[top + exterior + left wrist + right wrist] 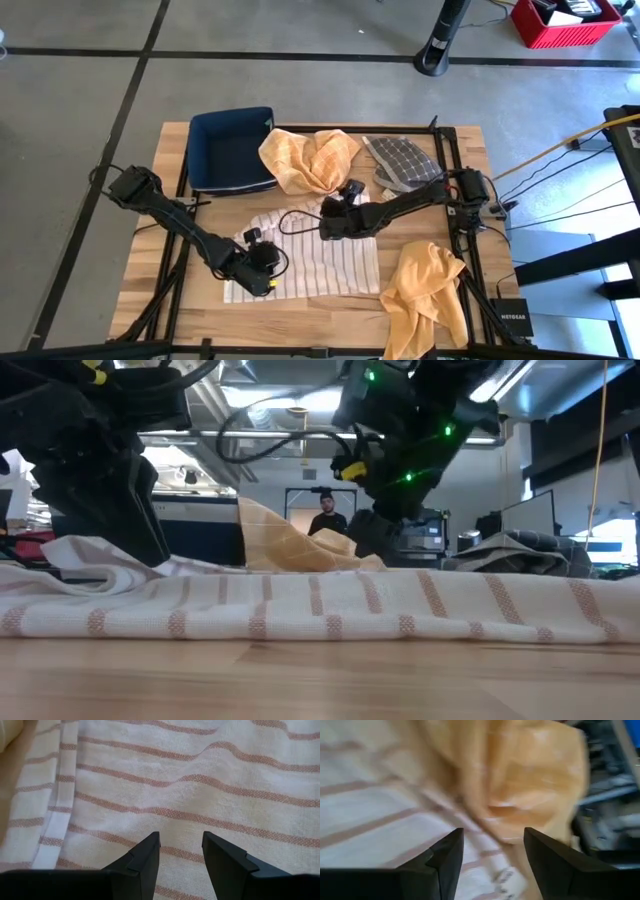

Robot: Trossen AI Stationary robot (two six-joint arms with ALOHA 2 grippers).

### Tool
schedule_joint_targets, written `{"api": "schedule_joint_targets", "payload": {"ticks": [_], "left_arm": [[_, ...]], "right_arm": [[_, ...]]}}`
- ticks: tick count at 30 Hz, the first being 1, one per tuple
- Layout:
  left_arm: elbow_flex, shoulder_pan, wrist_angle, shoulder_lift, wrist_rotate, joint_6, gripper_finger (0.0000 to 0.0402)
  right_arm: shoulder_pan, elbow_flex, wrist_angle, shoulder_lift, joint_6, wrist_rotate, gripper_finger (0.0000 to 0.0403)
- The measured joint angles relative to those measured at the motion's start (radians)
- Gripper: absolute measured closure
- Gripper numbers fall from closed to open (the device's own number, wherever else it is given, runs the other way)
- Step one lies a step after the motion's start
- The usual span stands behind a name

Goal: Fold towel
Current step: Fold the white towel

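2 tools over 1 striped towel [320,262], which lies flat mid-surface, toward the front edge. Left tool [180,851] hovers just above the towel's front-left part, fingers spread, nothing between them; likely lining up to pinch an edge or corner for a fold. Right tool [492,851] sits at the towel's back edge near the orange cloth [308,158], fingers spread, nothing pinched; probably set to take the far edge so both ends lift together. Low view shows the towel bunched slightly at the left end, so it looks not fully smoothed. Fold not yet started, judging from the single flat layer. Navy bin [232,150] at the back-left corner of the surface [300,320]: looks empty. Grey checked cloth [403,163] toward the back-right; second orange cloth [425,292] hangs off the front-right edge.
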Motion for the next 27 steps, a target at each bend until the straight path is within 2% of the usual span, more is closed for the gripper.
{"api": "schedule_joint_targets", "payload": {"ticks": [2,4,7,9,11,15,20,22,25,27], "left_arm": [[0.0,0.0,0.002,-0.001,0.0,0.0,0.0261],[0.002,0.0,0.0,-0.001,0.0,0.0,0.0261],[0.024,0.0,-0.026,-0.003,0.004,0.006,0.0261],[0.043,0.004,-0.06,-0.008,0.005,0.031,0.026],[0.06,0.013,-0.081,-0.012,0.004,0.058,0.026],[0.071,0.063,-0.086,-0.013,-0.044,0.105,0.026],[0.071,0.165,-0.093,-0.01,-0.046,0.057,0.026],[0.071,0.206,-0.093,-0.01,-0.002,0.04,0.026],[0.071,0.262,-0.102,-0.007,0.128,0.061,0.026],[0.071,0.292,-0.138,0.0,0.165,0.081,0.026]], "right_arm": [[0.02,0.035,-0.059,-0.009,0.003,-0.101,0.0194],[0.046,0.067,-0.105,-0.028,0.005,-0.248,0.0194],[0.09,0.072,-0.103,-0.047,0.014,-0.506,0.0194],[0.123,0.067,-0.094,-0.044,0.032,-0.607,0.0194],[0.154,0.046,-0.046,-0.039,0.053,-0.632,0.0194],[0.188,-0.038,0.085,-0.036,0.093,-0.587,0.0194],[0.18,-0.122,0.199,-0.035,0.162,-0.558,0.0194],[0.174,-0.144,0.234,-0.035,0.164,-0.559,0.0194],[0.17,-0.161,0.257,-0.036,0.167,-0.559,0.0194],[0.17,-0.162,0.256,-0.036,0.167,-0.568,0.0194]]}}
